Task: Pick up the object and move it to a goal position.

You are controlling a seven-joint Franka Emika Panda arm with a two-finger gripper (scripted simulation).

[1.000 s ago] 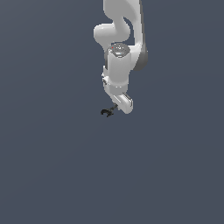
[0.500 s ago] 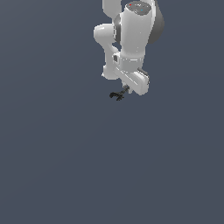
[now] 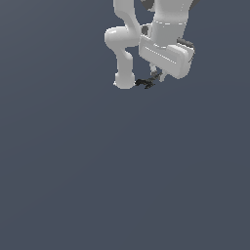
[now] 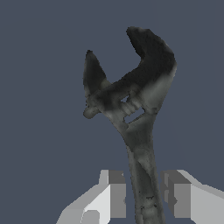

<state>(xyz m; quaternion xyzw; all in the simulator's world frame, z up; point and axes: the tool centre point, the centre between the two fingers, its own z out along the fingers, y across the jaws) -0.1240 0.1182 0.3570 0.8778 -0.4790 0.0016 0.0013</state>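
Note:
The object (image 4: 131,100) is a small black adjustable wrench with a forked head and a thin stem. In the wrist view its stem runs down between my two white fingers (image 4: 114,194), and the forked head sticks out past them. My gripper (image 4: 144,186) is shut on the stem. In the exterior view the object (image 3: 144,83) shows as a tiny dark shape hanging just under the white hand, at the gripper (image 3: 153,79), near the top of the picture. The fingers themselves show there as small prongs below the hand.
The white arm (image 3: 166,44) folds down from the top of the exterior view, with an elbow link (image 3: 124,58) to the exterior view's left of the hand. A plain dark grey-blue surface (image 3: 122,185) lies below.
The hand, with the object held in it, has moved upward and toward the exterior view's right. The arm has folded closer to the camera and looks larger.

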